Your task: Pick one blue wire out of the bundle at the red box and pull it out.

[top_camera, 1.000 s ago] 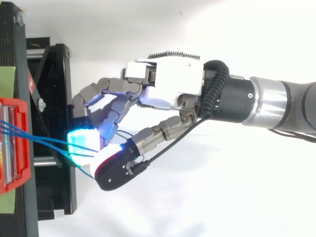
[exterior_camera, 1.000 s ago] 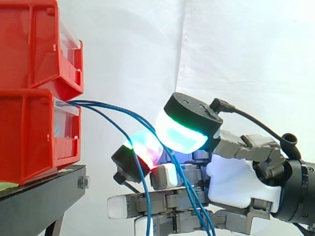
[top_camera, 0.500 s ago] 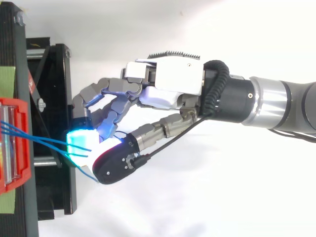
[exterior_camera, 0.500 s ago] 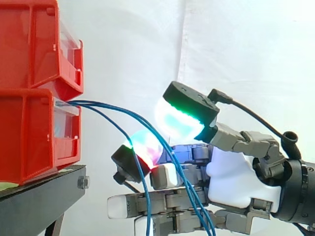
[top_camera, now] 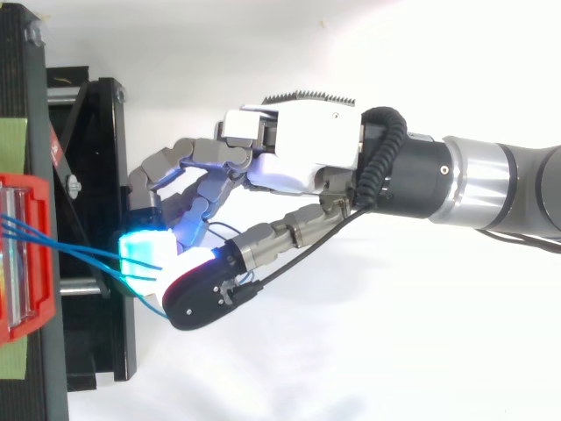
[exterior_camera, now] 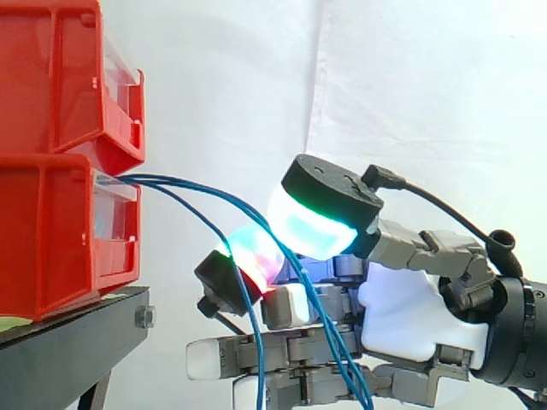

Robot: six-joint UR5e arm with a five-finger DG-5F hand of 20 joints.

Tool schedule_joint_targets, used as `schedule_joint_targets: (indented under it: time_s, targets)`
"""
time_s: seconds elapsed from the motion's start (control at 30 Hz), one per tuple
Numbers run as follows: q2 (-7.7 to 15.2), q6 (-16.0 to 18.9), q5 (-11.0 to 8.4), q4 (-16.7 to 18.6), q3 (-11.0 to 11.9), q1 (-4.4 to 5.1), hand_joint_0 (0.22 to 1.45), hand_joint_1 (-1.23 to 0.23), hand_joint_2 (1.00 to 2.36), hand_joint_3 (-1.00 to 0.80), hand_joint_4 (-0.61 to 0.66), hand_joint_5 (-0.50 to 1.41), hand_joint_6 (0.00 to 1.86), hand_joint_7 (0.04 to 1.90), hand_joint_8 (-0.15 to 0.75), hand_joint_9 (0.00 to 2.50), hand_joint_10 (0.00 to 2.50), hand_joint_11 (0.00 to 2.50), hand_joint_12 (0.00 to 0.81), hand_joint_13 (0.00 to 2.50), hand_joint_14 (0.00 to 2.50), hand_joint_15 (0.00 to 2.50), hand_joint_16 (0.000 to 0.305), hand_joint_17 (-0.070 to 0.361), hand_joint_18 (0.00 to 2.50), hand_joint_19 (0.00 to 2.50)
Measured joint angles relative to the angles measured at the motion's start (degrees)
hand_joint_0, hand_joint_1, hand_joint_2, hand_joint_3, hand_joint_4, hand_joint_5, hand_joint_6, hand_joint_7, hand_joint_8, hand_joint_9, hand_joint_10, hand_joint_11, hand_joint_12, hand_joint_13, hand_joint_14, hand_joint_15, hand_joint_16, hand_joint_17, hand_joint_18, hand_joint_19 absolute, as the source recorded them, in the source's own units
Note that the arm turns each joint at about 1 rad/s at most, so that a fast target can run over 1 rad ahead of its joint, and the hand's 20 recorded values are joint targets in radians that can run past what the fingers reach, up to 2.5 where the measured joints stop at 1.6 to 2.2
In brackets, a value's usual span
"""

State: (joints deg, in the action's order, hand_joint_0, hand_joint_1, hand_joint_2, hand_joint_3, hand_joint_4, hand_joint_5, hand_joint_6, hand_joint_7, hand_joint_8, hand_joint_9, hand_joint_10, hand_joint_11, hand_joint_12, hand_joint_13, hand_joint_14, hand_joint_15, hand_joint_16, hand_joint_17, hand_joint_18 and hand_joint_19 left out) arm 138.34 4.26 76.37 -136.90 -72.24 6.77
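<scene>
Hand point(top_camera: 298, 156) seemingly pinches blue wires point(exterior_camera: 175, 181) near red bin point(exterior_camera: 51, 239).

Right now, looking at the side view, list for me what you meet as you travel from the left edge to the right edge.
red bins → blue wires → hand

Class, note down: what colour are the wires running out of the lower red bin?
The wires are blue, clearest in the side view.
</scene>
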Motion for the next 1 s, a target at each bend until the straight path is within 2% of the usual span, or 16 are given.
schedule_joint_targets:
  time_s: [0.17, 0.33, 0.47, 0.6, 0.77, 1.0]
  targets:
    - [0.0, 0.0, 0.00, 0.0, 0.0, -0.01, 0.73, -0.98, 1.00, -0.45, 0.11, -0.17, 0.90, 1.11, 0.253, 0.94, 0.02, 0.78, 0.362, 0.61, 0.01, 0.37, 0.049, 0.110, 0.55, 0.48]
    - [0.0, 0.0, 0.00, 0.1, 0.0, -0.03, 0.72, -0.98, 1.00, -0.50, 0.12, -0.16, 0.90, 1.11, 0.255, 0.95, 0.02, 0.77, 0.358, 0.61, 0.01, 0.37, 0.049, 0.109, 0.55, 0.48]
    - [0.0, 0.0, 0.00, 0.1, 0.0, -0.05, 0.59, -0.87, 1.00, -0.50, 0.14, -0.14, 0.87, 1.16, 0.265, 1.01, 0.02, 0.77, 0.367, 0.62, 0.01, 0.40, 0.049, 0.110, 0.55, 0.53]
    - [0.0, 0.0, 0.00, 0.1, 0.0, -0.04, 0.55, -0.80, 1.00, -0.50, 0.14, -0.13, 0.87, 1.18, 0.280, 1.05, 0.02, 0.76, 0.378, 0.64, 0.01, 0.39, 0.050, 0.113, 0.57, 0.55]
    - [0.0, 0.0, 0.00, 0.1, 0.0, -0.04, 0.61, -0.79, 1.01, -0.37, 0.12, -0.12, 0.86, 1.21, 0.281, 1.09, 0.02, 0.77, 0.370, 0.66, 0.02, 0.40, 0.048, 0.109, 0.58, 0.56]
    - [0.0, 0.0, -0.01, 0.0, 0.0, -0.04, 0.61, -0.83, 1.01, -0.26, 0.09, -0.13, 0.87, 1.18, 0.277, 1.07, 0.02, 0.75, 0.368, 0.67, 0.02, 0.40, 0.048, 0.108, 0.59, 0.56]
